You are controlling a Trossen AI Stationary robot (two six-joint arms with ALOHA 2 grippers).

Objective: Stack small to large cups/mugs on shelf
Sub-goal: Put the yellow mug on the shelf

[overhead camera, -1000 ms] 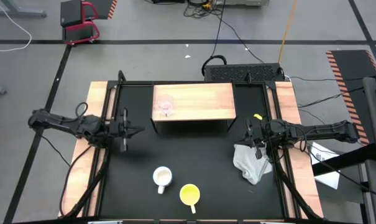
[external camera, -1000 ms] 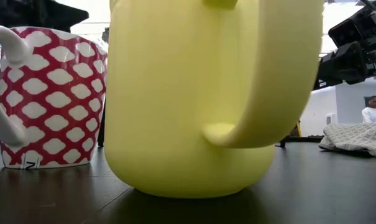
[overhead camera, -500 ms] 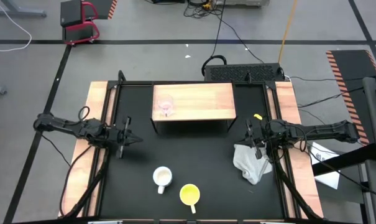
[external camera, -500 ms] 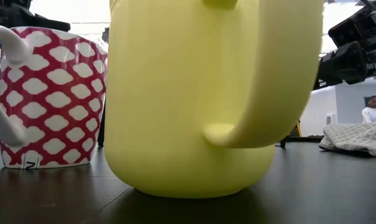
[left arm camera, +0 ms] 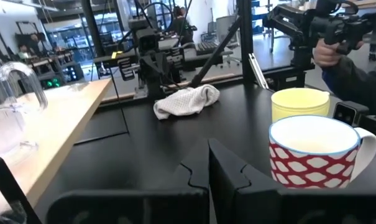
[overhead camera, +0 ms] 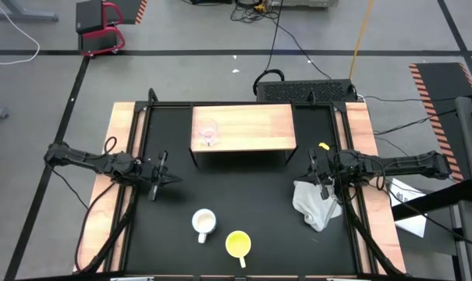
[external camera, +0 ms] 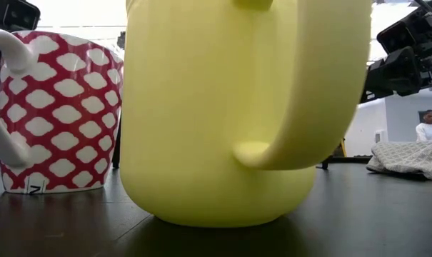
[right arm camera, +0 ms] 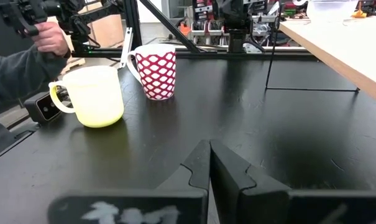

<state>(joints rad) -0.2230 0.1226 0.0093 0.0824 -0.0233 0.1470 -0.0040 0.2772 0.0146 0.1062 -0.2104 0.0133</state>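
Observation:
The small clear glass cup [overhead camera: 207,133] stands on the left part of the light wooden shelf [overhead camera: 255,129]; it also shows in the left wrist view [left arm camera: 10,106]. The white mug with the red pattern [overhead camera: 204,223] and the yellow mug [overhead camera: 237,244] stand upright on the black tabletop near its near edge, close together [left arm camera: 315,152] [left arm camera: 299,102]. My left gripper [overhead camera: 164,173] is shut and empty left of the shelf's front, above the table, pointing toward the white cloth. My right gripper [overhead camera: 319,176] is shut and empty at the right [right arm camera: 209,165], beside the white cloth [overhead camera: 314,204].
The white cloth lies crumpled on the table's right side, under my right gripper. Wooden side boards [overhead camera: 118,148] flank the black top. A person's hand [left arm camera: 327,53] holds a dark device just past the table's near edge, behind the mugs.
My left gripper has moved a little toward the table's near edge, toward the mugs, staying shut. The mugs, the glass cup and my right arm have kept still.

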